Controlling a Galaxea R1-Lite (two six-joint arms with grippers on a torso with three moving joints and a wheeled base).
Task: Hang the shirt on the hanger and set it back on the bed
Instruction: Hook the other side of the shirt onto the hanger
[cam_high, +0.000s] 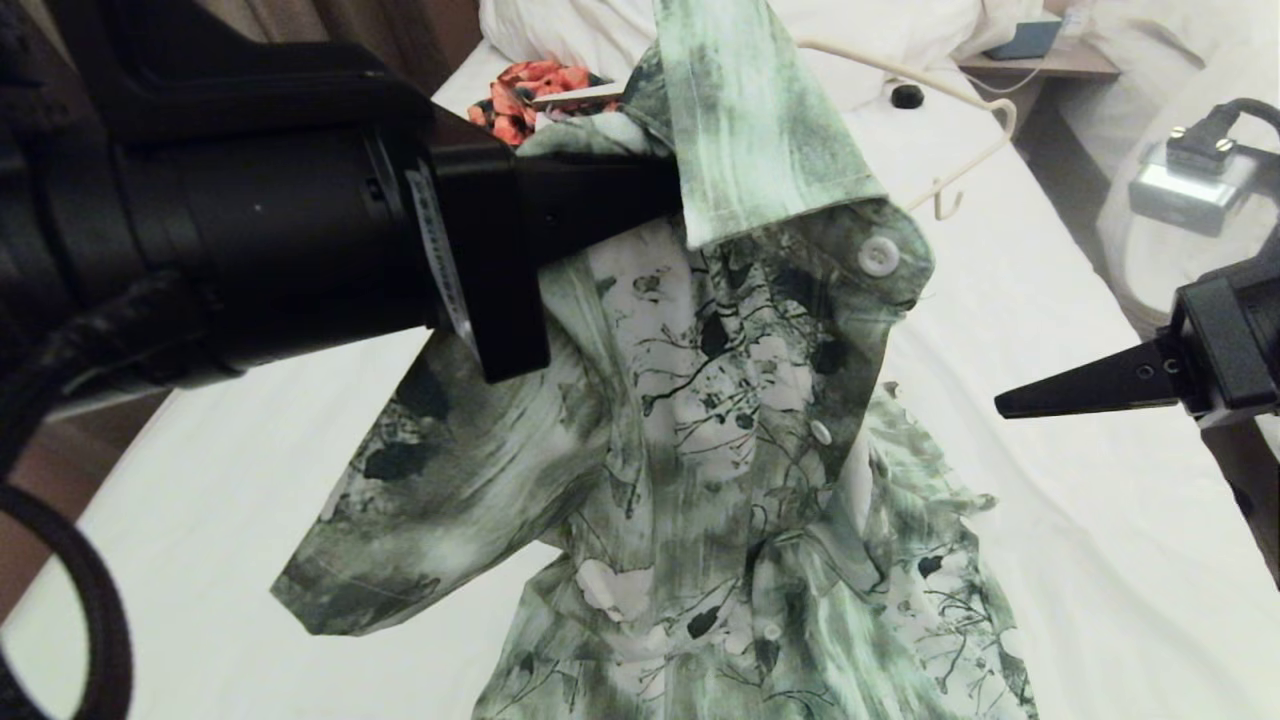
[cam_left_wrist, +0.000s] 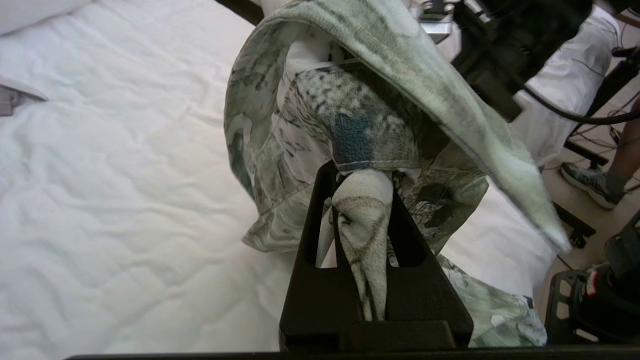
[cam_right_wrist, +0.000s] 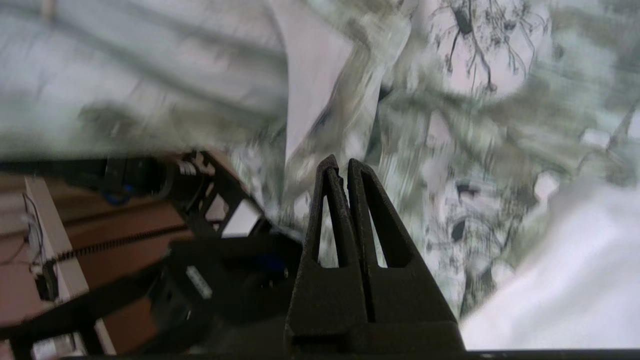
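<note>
Holding shirt (cam_high: 740, 420) aloft by a pinched fold near collar: left gripper (cam_high: 670, 185) clamped on cloth, a twist of fabric wedged between its fingers (cam_left_wrist: 320, 220) in left wrist view. Hanging straight down from that pinch, body and one sleeve draped below and toward robot, hem end trailing onto bed (cam_high: 1050, 420). Long axis of shirt roughly vertical from grip, then spilling forward along sheet. Collar flap standing up just above left gripper; a white button just beside and below grip, toward right arm. Right gripper (cam_high: 1005, 405) pressed together, holding nothing, tip pointed at shirt's front edge from the side, apart from cloth but near; right wrist view filled with blurred shirt print just ahead of closed tips. Hanger (cam_high: 960, 140) lying on bed beyond shirt, past left gripper and farther out, hook end toward right arm's side; partly hidden behind raised collar. Right arm judged nearer to hanger and free; left arm occupied. Hanger not yet in shirt, so coming move likely turns on right gripper reaching in to shirt's front edge to grab it, spreading first. Orange-red garment (cam_high: 525, 95) behind left gripper, not involved.
</note>
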